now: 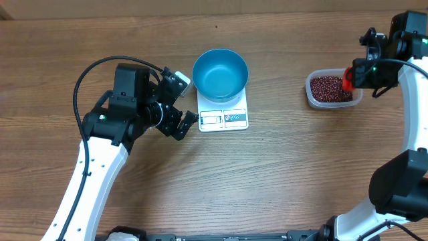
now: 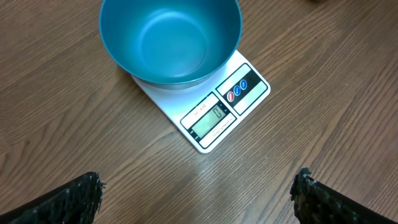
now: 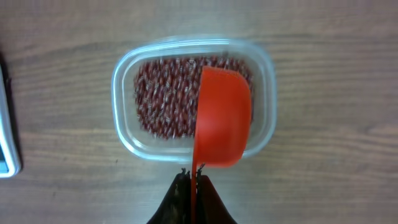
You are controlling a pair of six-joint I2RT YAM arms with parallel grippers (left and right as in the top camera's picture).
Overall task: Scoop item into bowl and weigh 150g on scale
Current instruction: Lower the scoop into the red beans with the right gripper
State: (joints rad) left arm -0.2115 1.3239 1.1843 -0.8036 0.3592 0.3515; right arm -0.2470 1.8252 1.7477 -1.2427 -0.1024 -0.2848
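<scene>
My right gripper [image 3: 194,177] is clenched on the thin handle of the red scoop [image 3: 224,118], which hangs over the clear tub [image 3: 124,124] at the right side of the tabletop [image 1: 267,174]. The beans [image 3: 168,99] lie in that tub as a loose heap. I judge them light, hard and smooth, so they will roll and spill off a tilted scoop. They can't be pinched, and the scoop is my only hold on them. I'd keep the grip at the handle's end and carry the cup level. The part of the cup I can see holds no beans. The blue bowl [image 2: 171,40] sits empty on the white scale [image 2: 217,112], well apart from the tub. The display seems to read zero. My left gripper [image 2: 198,180] is released, spread wide and empty just beside the scale.
</scene>
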